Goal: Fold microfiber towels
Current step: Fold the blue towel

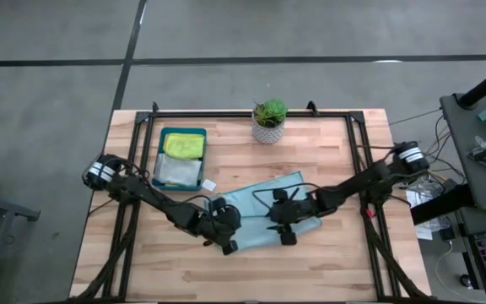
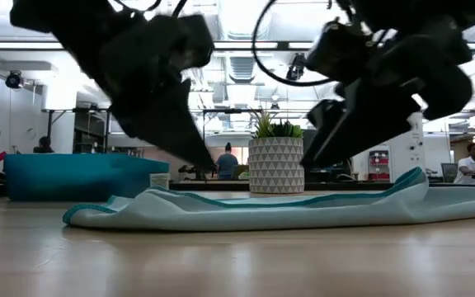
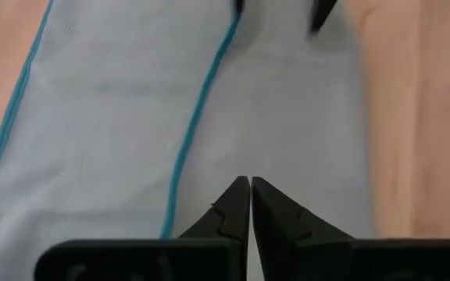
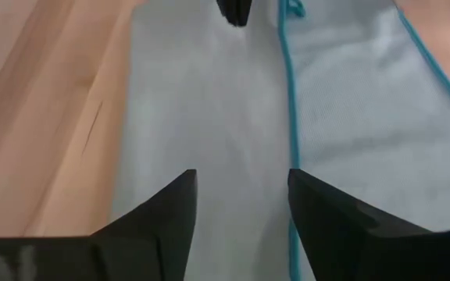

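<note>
We note the teal towel (image 1: 260,211) lying flat, folded over, in front of the plant pot (image 1: 268,128). Left gripper (image 3: 250,195) sits over the towel's end nearer the tray (image 1: 160,135), jaws pressed together, tips just above the cloth. Right gripper (image 4: 241,195) is over the towel's middle, jaws spread, cloth beneath the gap. Other towels (image 1: 181,157) lie in the tray.

A grey concrete floor (image 1: 49,29) with dark seams surrounds the wooden counter (image 1: 319,262). Beyond it, an open workspace with bright ceiling lights (image 2: 246,16), desks and seated people (image 2: 471,161).
</note>
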